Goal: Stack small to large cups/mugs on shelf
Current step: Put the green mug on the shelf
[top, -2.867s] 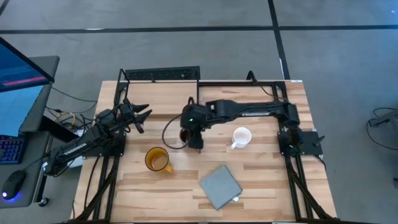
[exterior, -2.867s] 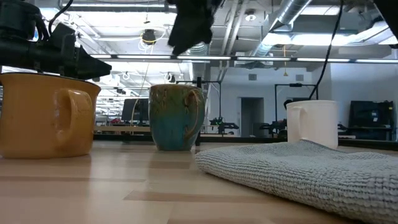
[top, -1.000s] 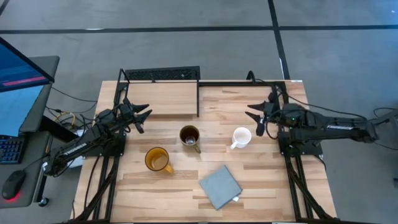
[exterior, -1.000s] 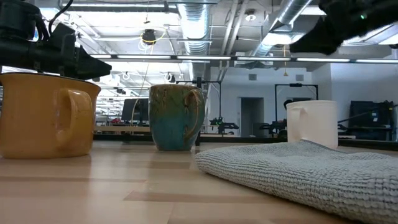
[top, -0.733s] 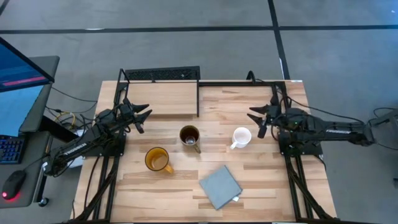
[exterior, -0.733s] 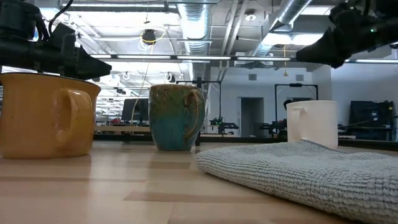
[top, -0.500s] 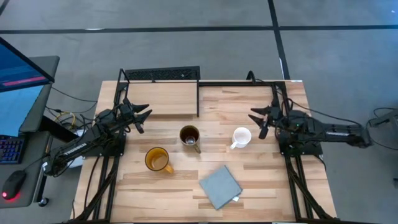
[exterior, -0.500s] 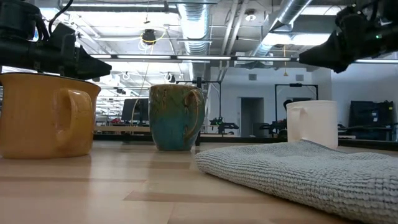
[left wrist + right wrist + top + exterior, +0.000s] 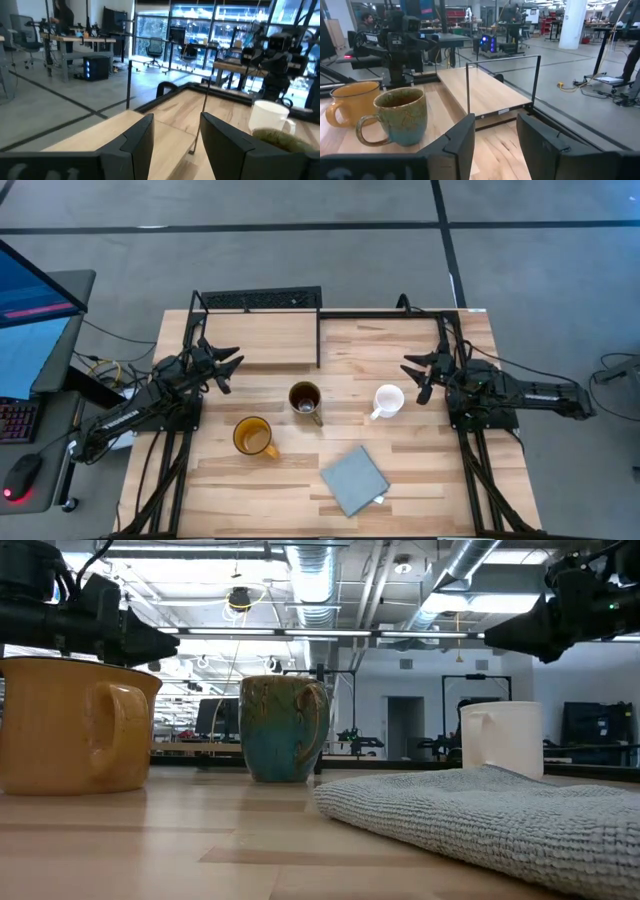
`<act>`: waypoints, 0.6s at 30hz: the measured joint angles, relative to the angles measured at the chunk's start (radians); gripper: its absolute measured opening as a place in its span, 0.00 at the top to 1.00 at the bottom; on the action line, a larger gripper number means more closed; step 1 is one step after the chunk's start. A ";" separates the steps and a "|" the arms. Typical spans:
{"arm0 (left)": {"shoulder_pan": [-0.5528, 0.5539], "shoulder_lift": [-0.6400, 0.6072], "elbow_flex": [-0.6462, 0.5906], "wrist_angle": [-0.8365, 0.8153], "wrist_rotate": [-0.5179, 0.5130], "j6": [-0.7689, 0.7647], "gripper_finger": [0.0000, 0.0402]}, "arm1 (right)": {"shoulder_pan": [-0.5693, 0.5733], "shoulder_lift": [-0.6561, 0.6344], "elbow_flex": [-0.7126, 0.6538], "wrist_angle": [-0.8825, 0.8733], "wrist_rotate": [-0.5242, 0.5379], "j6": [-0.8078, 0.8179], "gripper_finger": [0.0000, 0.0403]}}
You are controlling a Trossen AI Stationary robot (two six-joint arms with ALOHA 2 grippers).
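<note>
Three mugs stand on their bases on the tabletop: the yellow-orange mug [image 9: 253, 437] near left, the olive-brown mug [image 9: 305, 399] at the middle, and the small white mug [image 9: 388, 400] to its right. The light-wood shelf [image 9: 262, 340] with its black frame sits at the far left and bears nothing. My left gripper [image 9: 228, 370] hovers open near the shelf's near left corner. At the table's right side, just right of the white mug, my right gripper [image 9: 410, 377] hovers open. In the right wrist view the olive-brown mug [image 9: 395, 122] and the yellow-orange mug [image 9: 347, 102] stand ahead of the open fingers.
A folded grey cloth [image 9: 354, 479] lies near the table's front edge, right of the middle. A black frame rail [image 9: 390, 313] runs along the far edge beside the shelf. Bare tabletop lies between the mugs and the shelf.
My right gripper has drawn back a long way toward the table's right edge, staying open and away from the white mug. The mugs and my left arm have kept still.
</note>
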 joint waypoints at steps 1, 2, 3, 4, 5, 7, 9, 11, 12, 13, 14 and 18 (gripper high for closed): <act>0.000 0.002 0.011 -0.013 0.008 0.001 0.62 | 0.000 0.000 0.000 0.000 0.000 0.000 0.58; 0.000 0.002 0.025 -0.011 0.021 0.008 0.62 | 0.000 0.000 0.000 0.001 0.000 0.000 0.58; 0.000 0.002 0.037 -0.003 0.039 0.017 0.62 | 0.000 0.000 0.000 0.001 0.000 0.000 0.58; 0.000 0.000 0.050 0.002 0.058 0.028 0.62 | -0.001 0.000 0.000 0.000 0.001 0.000 0.58; 0.000 0.000 0.065 0.004 0.077 0.034 0.62 | -0.001 0.000 0.000 0.000 0.001 0.000 0.58; 0.000 0.001 0.087 0.001 0.114 0.033 0.62 | 0.000 0.000 0.000 0.000 0.002 0.000 0.58; 0.000 0.007 0.107 0.010 0.137 0.016 0.62 | -0.001 0.000 0.000 0.000 0.003 -0.001 0.58; 0.000 0.015 0.130 0.016 0.134 -0.012 0.62 | -0.001 0.000 0.000 0.000 0.003 -0.001 0.58; 0.000 0.020 0.141 0.017 0.130 -0.032 0.62 | -0.001 0.000 0.000 0.000 0.003 -0.001 0.58; 0.000 0.024 0.150 0.017 0.129 -0.053 0.62 | -0.001 0.000 0.000 0.000 0.003 -0.002 0.58; 0.000 0.027 0.157 0.016 0.128 -0.069 0.62 | -0.001 0.000 0.000 0.000 0.003 -0.002 0.58; 0.000 0.027 0.164 0.011 0.130 -0.105 0.62 | -0.001 0.000 0.000 0.000 0.003 -0.002 0.58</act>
